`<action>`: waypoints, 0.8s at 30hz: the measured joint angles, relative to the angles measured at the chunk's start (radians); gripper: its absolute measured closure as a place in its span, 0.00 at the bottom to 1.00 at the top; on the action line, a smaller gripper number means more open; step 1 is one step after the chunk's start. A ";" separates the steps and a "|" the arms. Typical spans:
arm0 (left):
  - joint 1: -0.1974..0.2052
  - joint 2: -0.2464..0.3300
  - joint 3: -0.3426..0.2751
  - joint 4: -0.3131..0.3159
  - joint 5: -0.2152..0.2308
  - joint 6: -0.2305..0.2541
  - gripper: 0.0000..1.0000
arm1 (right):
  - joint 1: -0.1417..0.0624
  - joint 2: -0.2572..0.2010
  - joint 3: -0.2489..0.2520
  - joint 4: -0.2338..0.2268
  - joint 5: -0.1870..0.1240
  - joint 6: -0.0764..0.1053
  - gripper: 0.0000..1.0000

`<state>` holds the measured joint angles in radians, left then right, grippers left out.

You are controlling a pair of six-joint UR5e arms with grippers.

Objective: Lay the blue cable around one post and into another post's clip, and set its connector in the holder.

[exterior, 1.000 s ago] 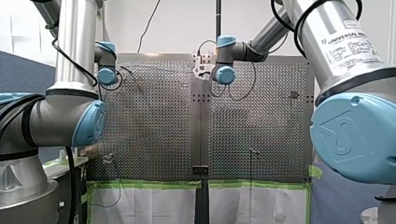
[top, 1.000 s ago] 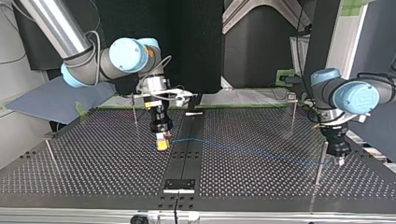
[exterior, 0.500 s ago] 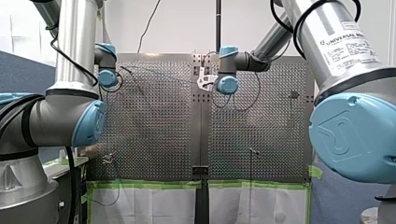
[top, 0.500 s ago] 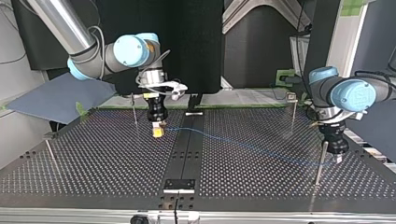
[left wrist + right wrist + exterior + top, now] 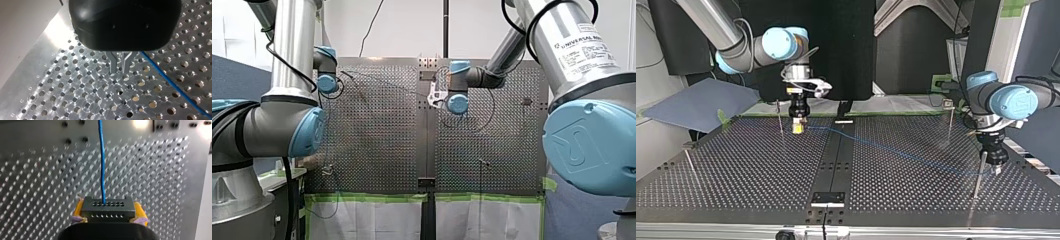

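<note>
One thin post [image 5: 690,164] is standing by itself at the top view's far left on the perforated bench [image 5: 736,172], and a second post [image 5: 780,119] is standing further back, just beside my right gripper [image 5: 797,129]. That gripper is pointing straight down close over the bench. In the right wrist view its yellow pads [image 5: 78,210] are pinching the black connector [image 5: 107,209] from both sides, with the holes facing out. The blue cable [image 5: 896,154] is coming out of one of those holes and running away from the fingers over the bench. In the top view it's stretching across the dark middle strip [image 5: 836,160] toward the right side, slanting toward the near edge. Next over, a third post [image 5: 950,122] is standing at the back, with the cable passing in front of it. Then a fourth post [image 5: 978,175] is standing nearer, and the cable is reaching it, though I can't tell if it's touching or wrapping. My left gripper [image 5: 997,170] is hanging just beside that post, tip close to the bench. In the left wrist view its metal fingers [image 5: 113,66] are drawn close together with nothing between them, and the cable is passing along beside them, not in their grip.
</note>
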<state>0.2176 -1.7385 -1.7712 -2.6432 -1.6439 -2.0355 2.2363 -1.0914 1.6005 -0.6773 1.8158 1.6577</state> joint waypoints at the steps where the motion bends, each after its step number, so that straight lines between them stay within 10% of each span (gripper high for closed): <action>1: 0.000 0.000 0.000 0.000 0.000 0.000 0.85 | -0.002 0.000 0.012 -0.012 0.005 0.001 1.00; 24: 0.000 0.000 0.001 -0.001 -0.002 0.003 0.85 | -0.054 0.007 0.223 -0.223 0.196 -0.062 1.00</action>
<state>0.2175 -1.7385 -1.7705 -2.6444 -1.6462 -2.0328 2.1818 -1.0844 1.8234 -0.9003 2.0117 1.5957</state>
